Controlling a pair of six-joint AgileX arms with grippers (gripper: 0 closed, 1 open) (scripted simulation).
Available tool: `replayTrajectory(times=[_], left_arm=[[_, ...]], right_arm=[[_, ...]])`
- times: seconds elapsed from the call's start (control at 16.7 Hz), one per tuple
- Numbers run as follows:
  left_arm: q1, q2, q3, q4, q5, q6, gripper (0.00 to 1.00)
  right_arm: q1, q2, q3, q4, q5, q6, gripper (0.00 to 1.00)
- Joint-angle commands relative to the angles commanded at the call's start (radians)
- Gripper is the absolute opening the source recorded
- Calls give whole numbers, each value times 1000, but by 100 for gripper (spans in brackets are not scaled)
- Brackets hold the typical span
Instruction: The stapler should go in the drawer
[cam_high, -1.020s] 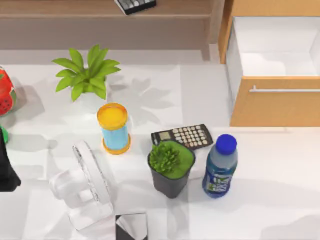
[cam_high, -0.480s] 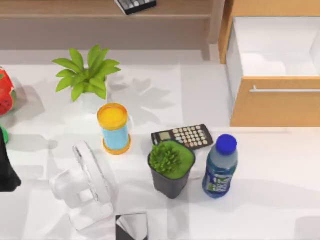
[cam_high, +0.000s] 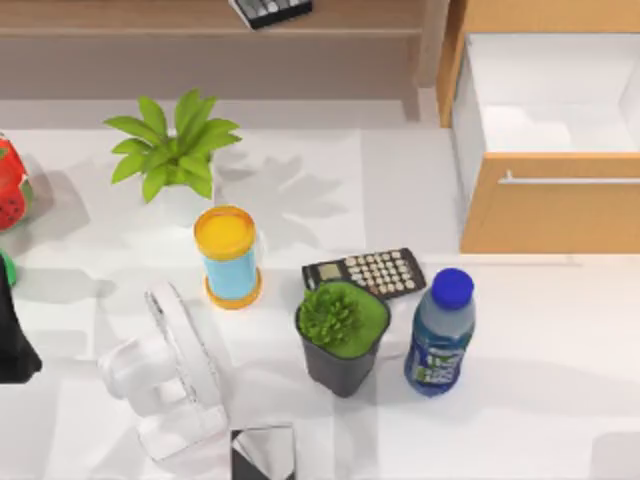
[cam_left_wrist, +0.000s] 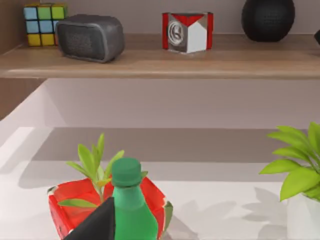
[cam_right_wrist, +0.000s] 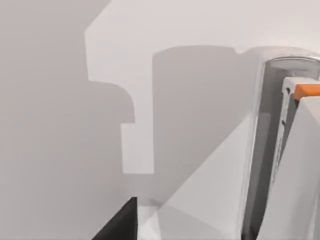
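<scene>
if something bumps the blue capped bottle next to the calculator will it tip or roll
The bottle looks tall on a narrow base, so a high push probably tips it. Its round body would likely roll once down, perhaps toward the calculator. The glossy label suggests a slippery grip.

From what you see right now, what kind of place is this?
Probably a rendered office or study desk, not a real room. A calculator lies on the white table, a wooden drawer stands open at the right, and a shelf behind holds a speaker and a puzzle cube.
</scene>
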Motion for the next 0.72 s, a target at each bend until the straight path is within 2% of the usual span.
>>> replayTrajectory(times=[0.54,0.72], left_arm=[[0,0,0,0,0,0,100],[0,0,0,0,0,0,100]], right_arm=[[0,0,0,0,0,0,2],[0,0,0,0,0,0,0]])
